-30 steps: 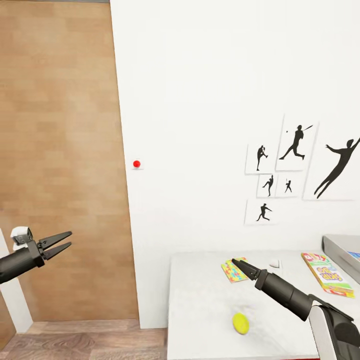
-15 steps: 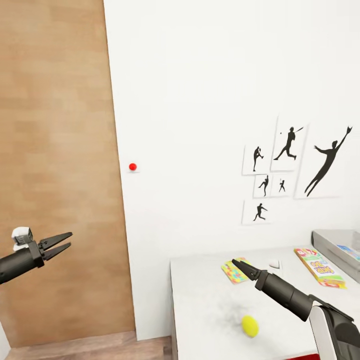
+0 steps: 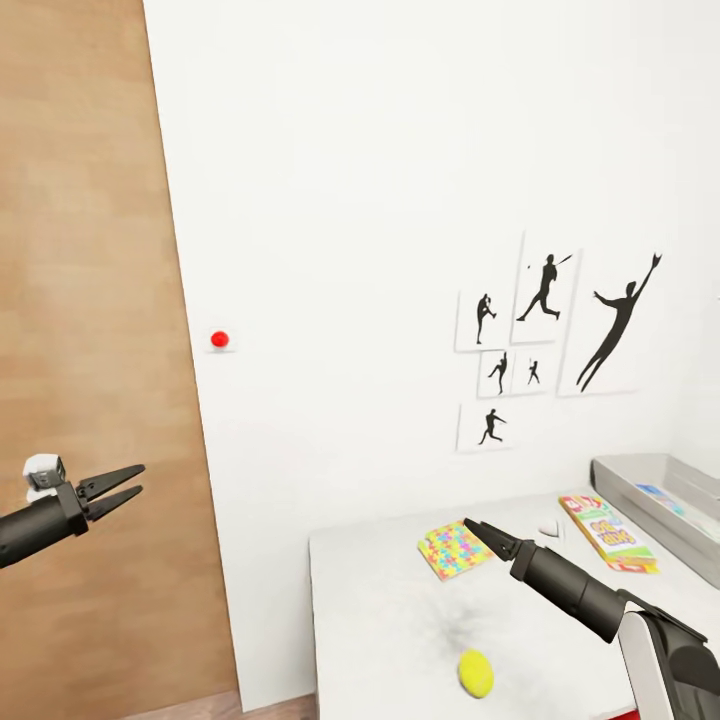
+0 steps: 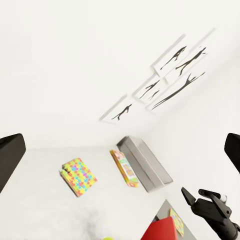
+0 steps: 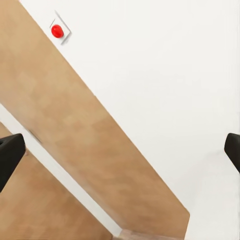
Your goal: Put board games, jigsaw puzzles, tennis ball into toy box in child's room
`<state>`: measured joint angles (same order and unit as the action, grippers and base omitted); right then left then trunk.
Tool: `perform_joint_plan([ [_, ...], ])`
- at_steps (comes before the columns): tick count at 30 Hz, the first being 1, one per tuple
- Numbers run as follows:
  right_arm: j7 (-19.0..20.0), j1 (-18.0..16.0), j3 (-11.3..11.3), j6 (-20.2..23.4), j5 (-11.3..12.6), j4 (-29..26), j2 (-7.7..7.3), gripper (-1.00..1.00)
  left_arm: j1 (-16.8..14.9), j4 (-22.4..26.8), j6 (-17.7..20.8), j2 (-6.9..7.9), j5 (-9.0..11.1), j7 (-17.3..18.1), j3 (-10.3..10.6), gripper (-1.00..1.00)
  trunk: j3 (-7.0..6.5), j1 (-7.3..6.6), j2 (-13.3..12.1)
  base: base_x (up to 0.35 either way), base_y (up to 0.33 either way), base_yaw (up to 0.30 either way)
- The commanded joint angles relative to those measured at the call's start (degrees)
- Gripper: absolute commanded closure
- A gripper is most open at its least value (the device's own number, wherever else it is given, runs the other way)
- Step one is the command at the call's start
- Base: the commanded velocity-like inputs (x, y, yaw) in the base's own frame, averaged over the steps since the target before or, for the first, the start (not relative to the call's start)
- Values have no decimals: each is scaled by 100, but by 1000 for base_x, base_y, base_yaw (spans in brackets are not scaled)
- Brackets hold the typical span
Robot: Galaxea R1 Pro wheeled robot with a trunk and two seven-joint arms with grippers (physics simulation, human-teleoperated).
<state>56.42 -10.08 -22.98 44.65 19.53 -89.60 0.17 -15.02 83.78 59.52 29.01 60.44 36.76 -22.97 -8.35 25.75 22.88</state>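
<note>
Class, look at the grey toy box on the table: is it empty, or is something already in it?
Not empty. In the head view a blue, flat item lies inside the toy box; what it is cannot be told.

View swung rightward, toy box (image 3: pixel 640 478) now fuller in frame, wooden door (image 3: pixel 80 300) narrower at left
</note>
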Motion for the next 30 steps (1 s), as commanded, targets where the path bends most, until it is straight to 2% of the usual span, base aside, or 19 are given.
perform_joint_plan([
  [1,9,-3,-9,16,14,4,5,-100,-4,-2,24,0,-23,33,-5,-100,3,3,4,64,-49,-15],
  [12,2,-3,-13,-16,1,21,9,-100,-3,-2,24,-5,-23,33,-5,-100,3,3,4,89,-123,-4],
  [30,-17,-3,6,34,-8,30,12,-100,-2,-2,24,-13,-20,33,-1,-100,3,3,4,8,-10,0],
])
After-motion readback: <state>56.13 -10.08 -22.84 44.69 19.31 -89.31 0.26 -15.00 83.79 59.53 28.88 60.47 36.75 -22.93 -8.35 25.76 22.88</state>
